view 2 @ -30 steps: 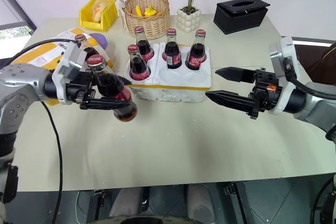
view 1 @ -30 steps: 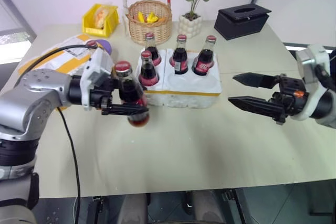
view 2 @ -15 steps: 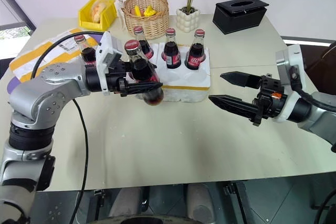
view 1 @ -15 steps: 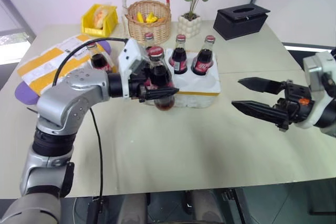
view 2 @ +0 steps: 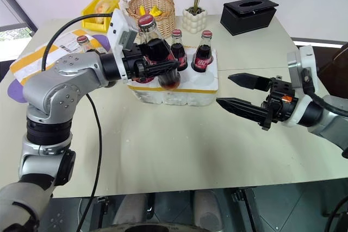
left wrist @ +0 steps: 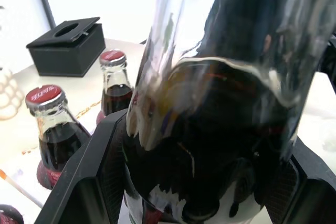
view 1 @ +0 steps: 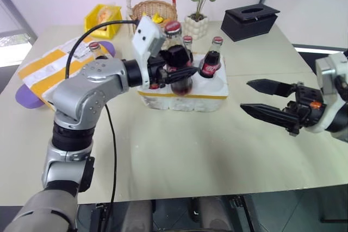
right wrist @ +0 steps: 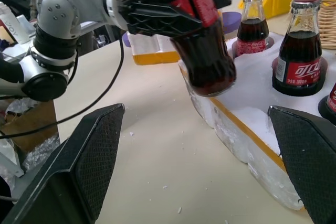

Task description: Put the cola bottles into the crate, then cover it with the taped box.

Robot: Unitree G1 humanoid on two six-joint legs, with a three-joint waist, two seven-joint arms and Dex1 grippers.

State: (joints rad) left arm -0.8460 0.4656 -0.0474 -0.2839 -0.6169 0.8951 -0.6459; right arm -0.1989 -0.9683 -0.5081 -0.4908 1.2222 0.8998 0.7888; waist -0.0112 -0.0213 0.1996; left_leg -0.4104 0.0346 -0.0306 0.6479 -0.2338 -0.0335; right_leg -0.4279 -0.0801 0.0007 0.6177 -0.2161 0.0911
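Gripping a cola bottle (view 2: 157,58) above the crate (view 2: 187,88), the left gripper (view 2: 163,68) jaws clamp it; right gripper (view 2: 231,92) jaws gape empty.

Held cola bottle (left wrist: 220,98) ran off the left wrist view's top edge, cap and neck cut. L gripper (view 1: 174,74) and bottle hid the front wells of the crate (view 1: 212,93), so bottle count there couldn't be told. Taped box (view 1: 46,69) partly behind L arm. Basket (view 1: 149,9) contents too small to tell.
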